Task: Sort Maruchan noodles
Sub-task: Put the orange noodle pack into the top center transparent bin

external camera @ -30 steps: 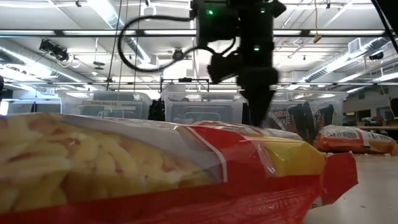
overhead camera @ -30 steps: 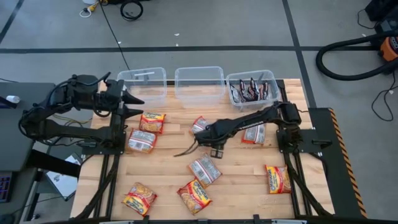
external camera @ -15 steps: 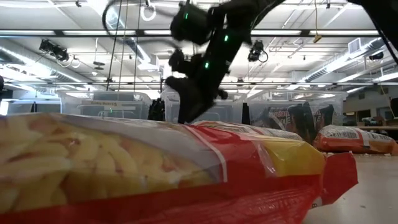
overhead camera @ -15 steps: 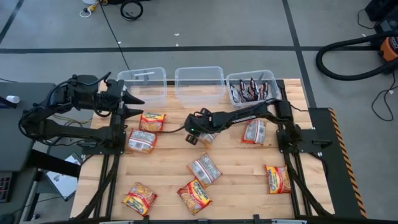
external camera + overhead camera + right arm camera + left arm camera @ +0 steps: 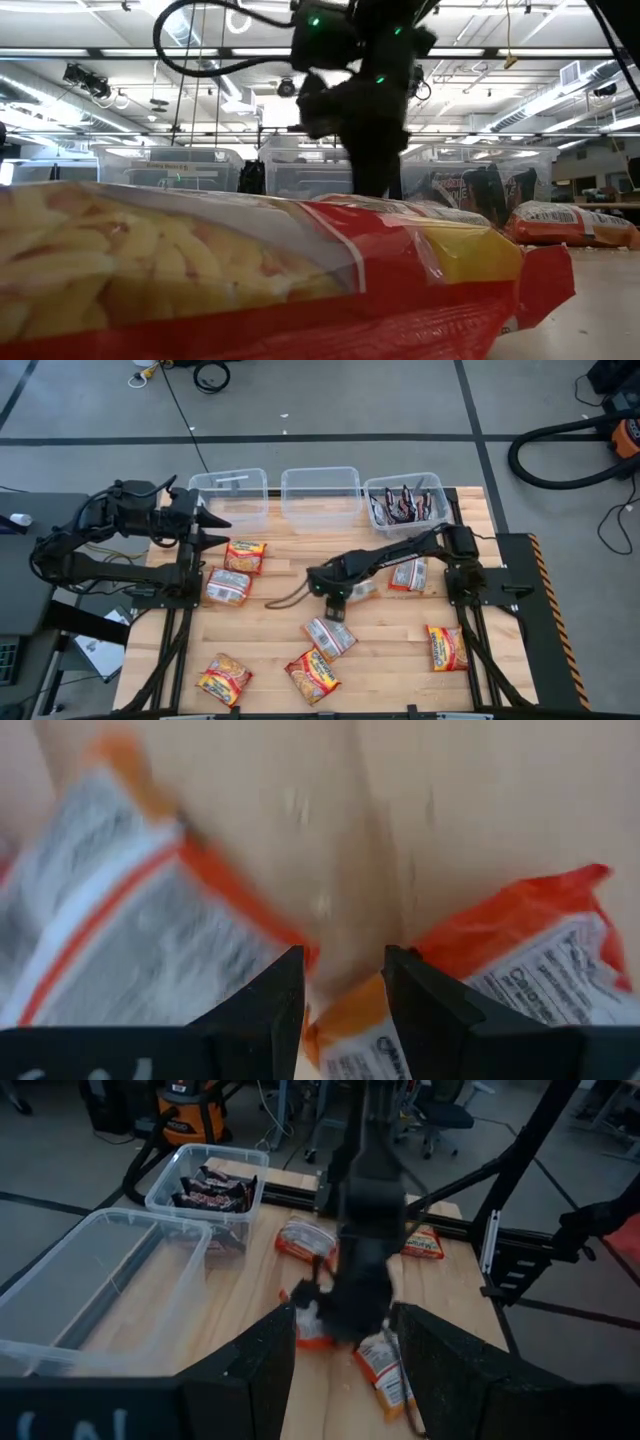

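Note:
Noodle packets lie flat across the wooden table (image 5: pixel 270 615). They include orange-yellow ones (image 5: pixel 245 555) (image 5: pixel 224 678) (image 5: pixel 447 647) and red-and-silver ones (image 5: pixel 329 637) (image 5: pixel 408 572). Dark packets (image 5: pixel 404 505) fill the far right bin. My right gripper (image 5: pixel 335 596) (image 5: pixel 345 982) is open and points down at mid-table. A red-and-silver packet (image 5: pixel 358 590) (image 5: pixel 545 955) lies just to its right, with a corner between the fingers. Another packet (image 5: pixel 100 920) is on the gripper's other side. My left gripper (image 5: pixel 226 531) (image 5: pixel 345 1342) is open and waits at the far left. My right gripper comes from above, pointing down, with the orange corner (image 5: pixel 340 1020) of the red-and-silver packet lying in the gap between its two fingers. The packet's body lies flat on the table beside one finger (image 5: pixel 420 995). I cannot tell whether the fingers pinch it.
Three clear bins stand along the far edge: the left one (image 5: pixel 232 495) and the middle one (image 5: pixel 320 493) hold no packets, and the right one (image 5: pixel 432 488) holds the dark ones. An orange-yellow packet (image 5: pixel 200 270) fills the low view's foreground. There is bare wood around (image 5: pixel 270 615).
My right gripper swung from mid-table toward the far left to a packet, then came back toward the right and near edge. That packet slid along the table with it, from near the middle bin to a spot just right of the gripper.

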Controlling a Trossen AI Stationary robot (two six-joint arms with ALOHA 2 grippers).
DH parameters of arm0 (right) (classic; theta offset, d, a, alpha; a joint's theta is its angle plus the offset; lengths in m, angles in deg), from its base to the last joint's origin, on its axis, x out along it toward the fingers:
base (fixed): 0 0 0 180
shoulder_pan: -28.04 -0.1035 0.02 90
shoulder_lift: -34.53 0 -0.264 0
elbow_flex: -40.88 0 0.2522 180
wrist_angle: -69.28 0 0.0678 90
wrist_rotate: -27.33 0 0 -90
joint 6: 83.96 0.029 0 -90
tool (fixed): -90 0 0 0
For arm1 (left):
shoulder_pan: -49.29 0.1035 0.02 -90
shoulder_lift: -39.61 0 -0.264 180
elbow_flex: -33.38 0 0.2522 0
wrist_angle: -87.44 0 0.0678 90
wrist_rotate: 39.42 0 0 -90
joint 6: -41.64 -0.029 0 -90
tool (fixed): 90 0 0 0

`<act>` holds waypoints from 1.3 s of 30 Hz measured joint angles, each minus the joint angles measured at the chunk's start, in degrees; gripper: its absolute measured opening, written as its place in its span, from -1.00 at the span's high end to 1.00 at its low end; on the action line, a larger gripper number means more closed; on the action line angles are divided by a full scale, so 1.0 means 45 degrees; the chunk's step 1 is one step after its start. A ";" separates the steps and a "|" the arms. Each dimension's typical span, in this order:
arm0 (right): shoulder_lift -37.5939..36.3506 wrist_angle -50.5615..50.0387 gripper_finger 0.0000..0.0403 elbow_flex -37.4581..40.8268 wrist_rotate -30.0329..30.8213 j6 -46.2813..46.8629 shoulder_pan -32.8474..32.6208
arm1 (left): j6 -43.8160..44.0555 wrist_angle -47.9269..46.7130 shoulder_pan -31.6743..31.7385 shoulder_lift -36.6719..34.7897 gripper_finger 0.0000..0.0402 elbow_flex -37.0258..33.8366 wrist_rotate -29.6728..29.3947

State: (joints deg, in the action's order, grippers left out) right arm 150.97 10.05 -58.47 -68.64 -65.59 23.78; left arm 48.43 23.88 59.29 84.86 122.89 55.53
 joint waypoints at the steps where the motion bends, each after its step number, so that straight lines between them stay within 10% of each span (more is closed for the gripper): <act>1: -0.0192 -0.0340 0.28 0.0002 0.0317 0.0192 -0.0125 | -0.0005 -0.0002 -0.0005 0.0002 0.10 0.0000 0.0002; 10: -0.1497 -0.1794 0.26 -0.0008 0.4842 0.8751 -0.0050 | 0.0005 0.0042 0.0000 0.0002 0.10 0.0000 -0.0002; 24: 0.0164 -0.2661 -0.35 -0.0003 0.3213 1.1009 0.1094 | -0.0131 0.0035 0.0000 -0.0003 0.10 0.0000 0.0002; 39: 0.0546 0.1318 0.94 -0.0030 0.1430 0.5659 0.1167 | -0.0476 -0.0152 -0.0002 -0.0003 0.10 0.0000 0.0005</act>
State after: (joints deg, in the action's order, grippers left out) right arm 153.42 15.98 -58.60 -62.21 -40.13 29.04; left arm 46.29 23.20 59.28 84.84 122.89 55.55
